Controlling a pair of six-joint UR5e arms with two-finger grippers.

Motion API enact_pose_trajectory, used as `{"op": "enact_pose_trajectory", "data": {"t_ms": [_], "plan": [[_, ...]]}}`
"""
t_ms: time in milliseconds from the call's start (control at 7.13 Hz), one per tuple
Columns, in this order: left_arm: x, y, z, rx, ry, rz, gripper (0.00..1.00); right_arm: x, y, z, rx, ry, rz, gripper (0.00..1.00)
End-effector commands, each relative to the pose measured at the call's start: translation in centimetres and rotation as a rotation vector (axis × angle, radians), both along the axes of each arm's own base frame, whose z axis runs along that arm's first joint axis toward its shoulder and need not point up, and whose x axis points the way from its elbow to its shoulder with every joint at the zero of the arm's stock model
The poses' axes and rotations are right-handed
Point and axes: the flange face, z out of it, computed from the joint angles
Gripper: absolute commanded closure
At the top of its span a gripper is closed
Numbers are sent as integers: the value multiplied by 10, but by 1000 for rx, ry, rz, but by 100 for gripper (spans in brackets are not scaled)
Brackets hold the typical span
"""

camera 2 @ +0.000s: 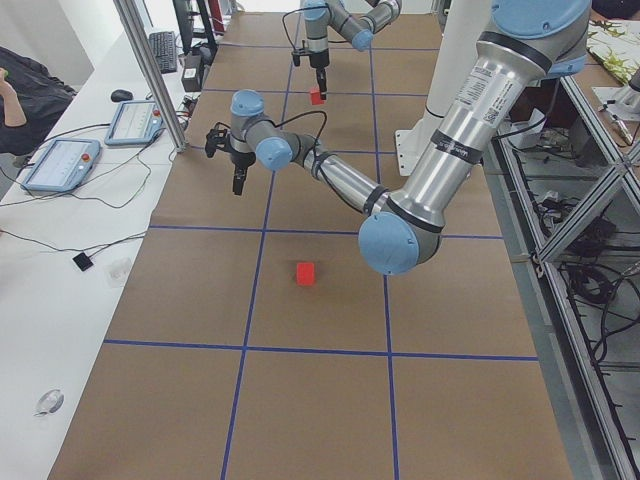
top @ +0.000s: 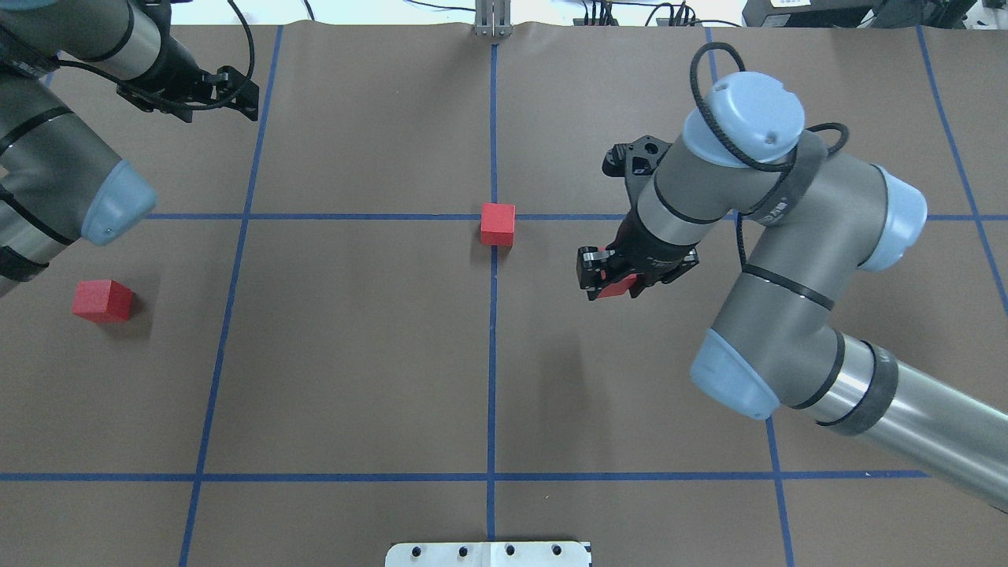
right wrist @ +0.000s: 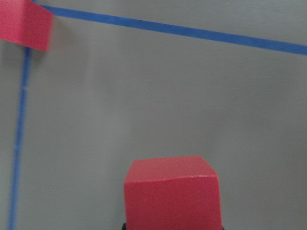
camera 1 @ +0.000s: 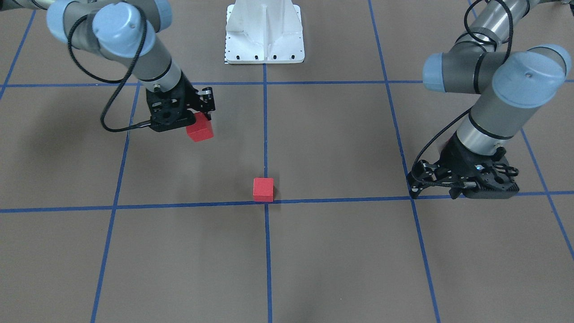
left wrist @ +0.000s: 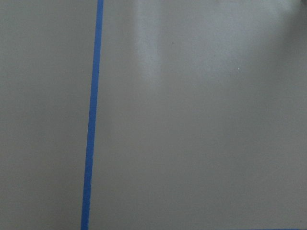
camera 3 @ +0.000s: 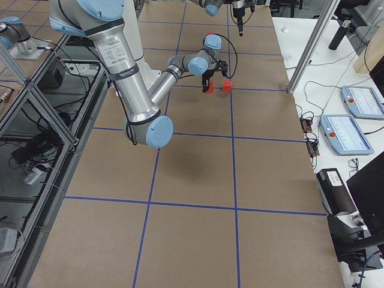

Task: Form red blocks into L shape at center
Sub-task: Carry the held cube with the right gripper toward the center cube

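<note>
Right tool (camera 1: pixel 200 121) snug around one red block (camera 1: pixel 200 131); left tool (camera 1: pixel 433 192) wide apart, empty.

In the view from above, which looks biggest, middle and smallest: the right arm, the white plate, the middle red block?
1. right arm
2. white plate, though the edge cuts it off
3. middle red block

I can read no words, numbers or brand names in any view. A dark printed label (camera 2: pixel 483 103) runs along the silver tube of my left arm (camera 2: pixel 440 170). A second label (camera 3: pixel 117 60) sits on the same tube of my right arm (camera 3: pixel 135 96). The lettering on both is too small to make out.
</note>
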Motion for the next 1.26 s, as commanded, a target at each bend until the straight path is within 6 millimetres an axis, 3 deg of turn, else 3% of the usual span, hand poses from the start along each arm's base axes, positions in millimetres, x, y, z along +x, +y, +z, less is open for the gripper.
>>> {"op": "enact_pose_trajectory", "data": {"t_ms": [0, 140, 280, 841, 1122], "plan": [[-18, -7, 10, 15, -19, 5, 0, -74, 4, -59, -66, 19, 80, 100], [-16, -8, 13, 10, -19, 7, 0, -107, 4, -74, -81, 44, 99, 100], [-15, -10, 18, 4, -25, 7, 0, -128, 5, -75, -65, 69, 105, 100], [-14, -10, 23, -3, -29, 6, 0, -156, -15, -42, -75, 101, 159, 100], [-13, -11, 25, -7, -31, 8, 0, -156, -16, -41, -64, 97, 162, 100]]}}
